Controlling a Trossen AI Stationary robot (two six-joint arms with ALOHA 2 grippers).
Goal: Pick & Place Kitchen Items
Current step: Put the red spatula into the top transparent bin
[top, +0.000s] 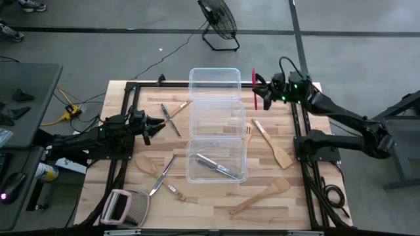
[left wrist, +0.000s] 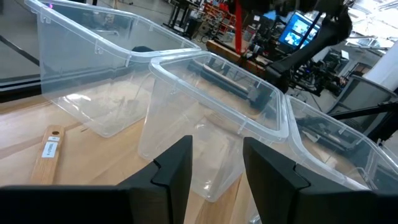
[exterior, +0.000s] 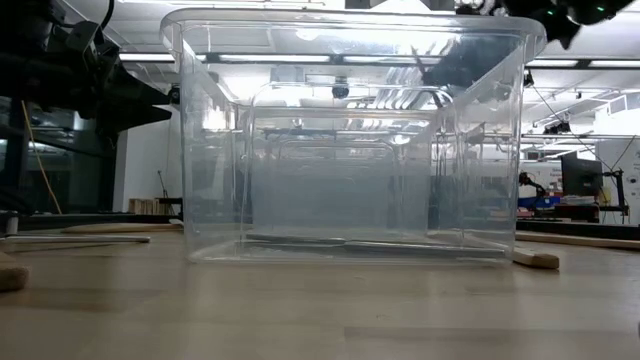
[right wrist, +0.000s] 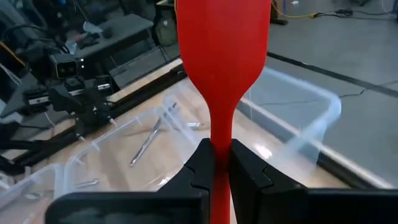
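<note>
One red spatula is clamped in my right gripper, carry step, far tub just beside it. Next I swing over its rim and release. Left gripper waits, fingers apart.

Three clear plastic tubs stand in a row on the tabletop. One red spatula is in view. Five pale wooden utensils lie out: a slotted spatula, a flat turner, a long spoon, another spoon and one partly under the left gripper. Two metal pieces lie in the nearest tub.
</note>
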